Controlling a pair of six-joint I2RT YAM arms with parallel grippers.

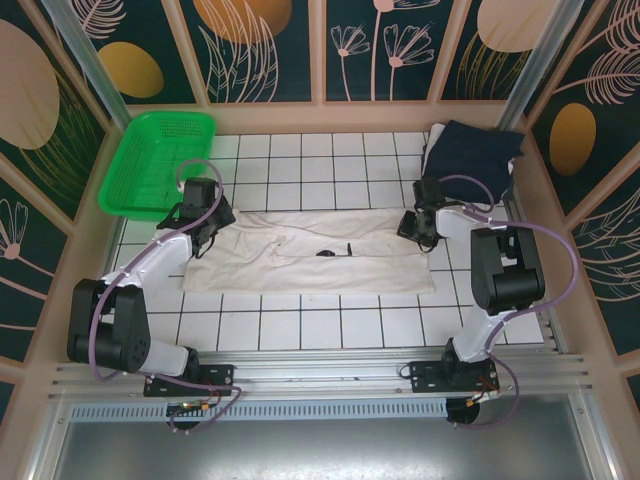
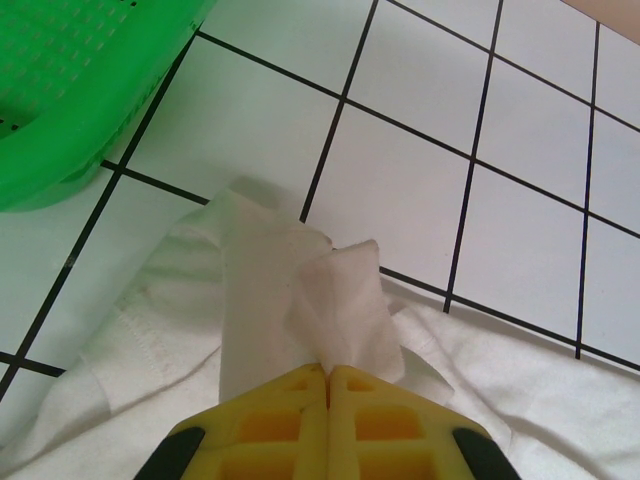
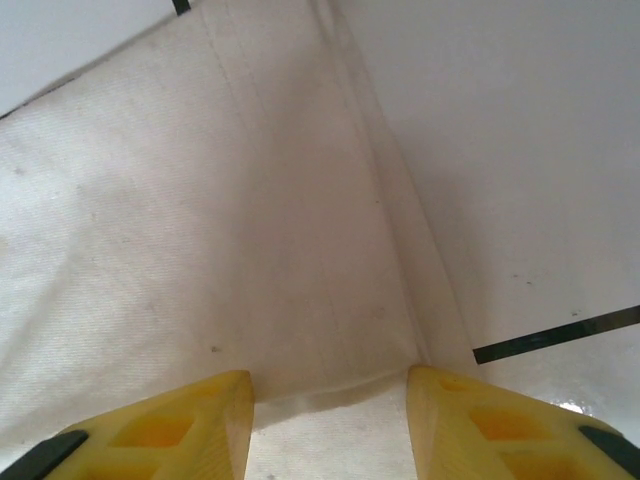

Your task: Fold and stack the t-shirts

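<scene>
- The left tool (image 2: pixel 328 372) is clamping a bunched corner of the cream t-shirt (image 2: pixel 300 290), which is lying spread mid-table, probably to carry a fold.
- The right tool (image 3: pixel 330 385) is straddling the opposite end, jaws apart.
- The navy t-shirt (image 1: pixel 470 150) is waiting at the far right corner of the table (image 1: pixel 300 325).

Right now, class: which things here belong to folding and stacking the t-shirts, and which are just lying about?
Job: cream t-shirt, navy t-shirt, left gripper pinching the cream one, right gripper open over it.
Lying about: green mesh basket.
</scene>
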